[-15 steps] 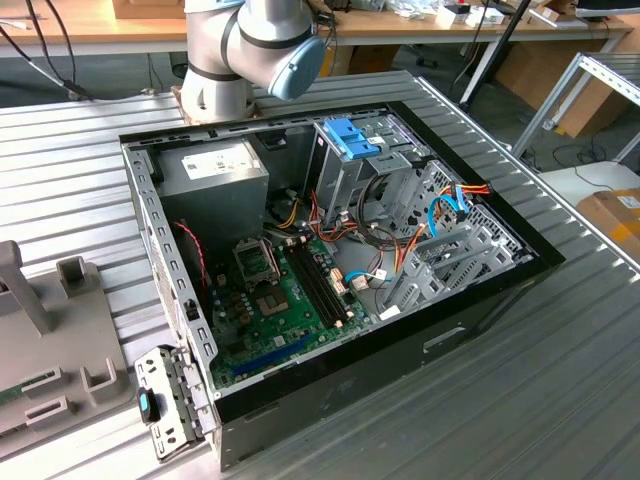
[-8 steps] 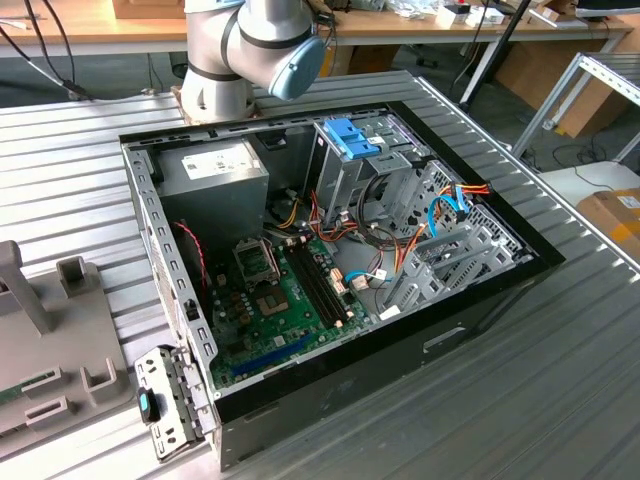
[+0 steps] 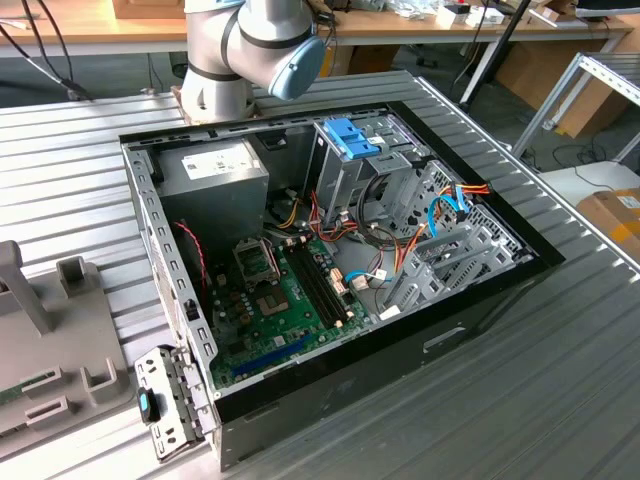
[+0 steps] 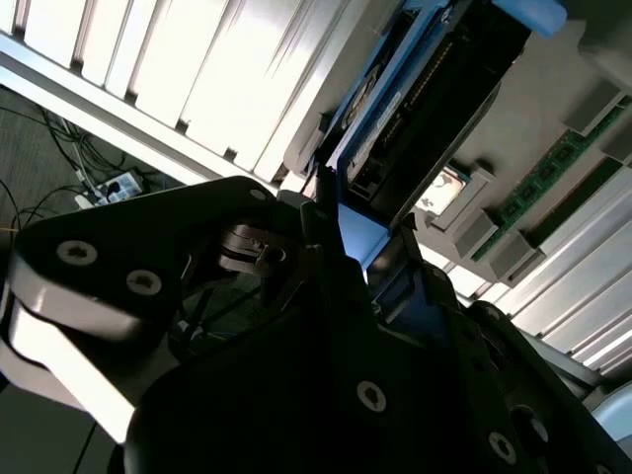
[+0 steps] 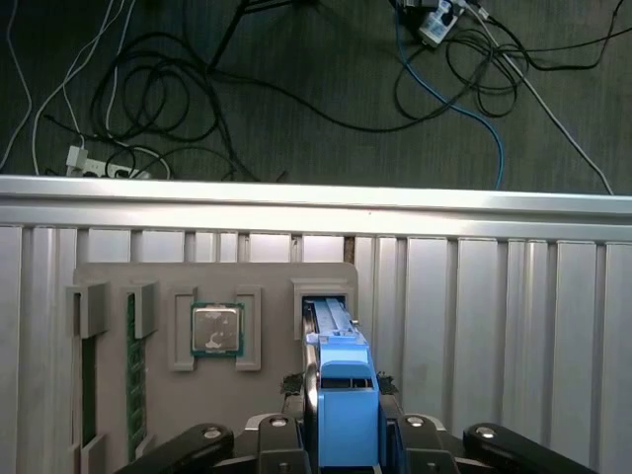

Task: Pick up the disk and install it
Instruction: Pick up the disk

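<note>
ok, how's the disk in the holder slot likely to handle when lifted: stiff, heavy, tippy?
Probably stiff: the disk looks like a flat metal slab edged in blue plastic. Likely heavy for its size, being metal. It stands on edge in a slot of the grey holder, so it may bind or tip if pulled askew.

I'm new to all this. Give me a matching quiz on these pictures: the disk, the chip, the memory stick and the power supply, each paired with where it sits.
Things:
1. the disk
2. the processor chip
3. the memory stick
4. the power supply

Places:
A. flat in a square recess of the grey holder
B. in a corner of the open computer case
C. held in the gripper
D. in a long narrow slot of the holder

Pairs: 1-C, 2-A, 3-D, 4-B.
</note>
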### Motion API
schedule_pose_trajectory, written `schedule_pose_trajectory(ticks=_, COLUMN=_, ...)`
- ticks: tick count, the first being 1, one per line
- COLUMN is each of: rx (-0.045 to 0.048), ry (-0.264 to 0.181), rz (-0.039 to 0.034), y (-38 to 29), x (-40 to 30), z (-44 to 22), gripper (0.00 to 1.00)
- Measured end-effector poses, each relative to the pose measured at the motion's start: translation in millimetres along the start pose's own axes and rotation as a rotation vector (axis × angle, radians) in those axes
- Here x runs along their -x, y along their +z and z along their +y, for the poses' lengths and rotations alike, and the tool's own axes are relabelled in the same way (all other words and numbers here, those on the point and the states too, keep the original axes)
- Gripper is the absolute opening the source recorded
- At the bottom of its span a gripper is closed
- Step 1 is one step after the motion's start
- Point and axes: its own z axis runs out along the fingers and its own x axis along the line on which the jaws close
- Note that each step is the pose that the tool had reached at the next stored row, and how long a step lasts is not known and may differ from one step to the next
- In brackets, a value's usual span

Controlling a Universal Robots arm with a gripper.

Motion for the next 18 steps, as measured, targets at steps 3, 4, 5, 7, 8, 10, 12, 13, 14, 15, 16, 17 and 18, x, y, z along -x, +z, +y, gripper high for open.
schedule_pose_trajectory(ticks=3, rx=-0.0003, ry=0.0, rz=0.0, y=-3.4, x=0.1, z=0.0, gripper=0.36)
schedule_pose_trajectory(ticks=4, rx=-0.0006, ry=0.0, rz=0.0001, y=-5.6, x=0.2, z=0.1, gripper=0.36)
schedule_pose_trajectory(ticks=5, rx=-0.0022, ry=0.0, rz=0.0001, y=-11.9, x=0.4, z=0.1, gripper=0.36)
schedule_pose_trajectory(ticks=7, rx=-0.0033, ry=0.0, rz=0.0002, y=-16.0, x=0.5, z=0.1, gripper=0.36)
schedule_pose_trajectory(ticks=8, rx=-0.0035, ry=0.0, rz=0.0001, y=-16.7, x=0.6, z=0.1, gripper=0.36)
schedule_pose_trajectory(ticks=10, rx=-0.0041, ry=0.0, rz=0.0001, y=-18.6, x=0.6, z=0.2, gripper=0.36)
schedule_pose_trajectory(ticks=12, rx=-0.0042, ry=0.0, rz=0.0002, y=-19.7, x=0.6, z=0.2, gripper=0.36)
schedule_pose_trajectory(ticks=13, rx=-0.0043, ry=0.0, rz=0.0002, y=-20.2, x=0.7, z=0.2, gripper=0.36)
schedule_pose_trajectory(ticks=14, rx=-0.0044, ry=0.0, rz=0.0002, y=-20.5, x=0.7, z=0.2, gripper=0.36)
schedule_pose_trajectory(ticks=15, rx=-0.0045, ry=0.0, rz=0.0001, y=-21.0, x=0.7, z=0.2, gripper=0.36)
schedule_pose_trajectory(ticks=16, rx=-0.0042, ry=0.0, rz=0.0001, y=-22.7, x=0.8, z=0.2, gripper=0.36)
schedule_pose_trajectory(ticks=17, rx=-0.0044, ry=0.0, rz=-0.0001, y=-27.7, x=1.0, z=0.3, gripper=0.36)
schedule_pose_trajectory(ticks=18, rx=-0.0044, ry=0.0, rz=0.0, y=-33.3, x=1.1, z=0.3, gripper=0.36)
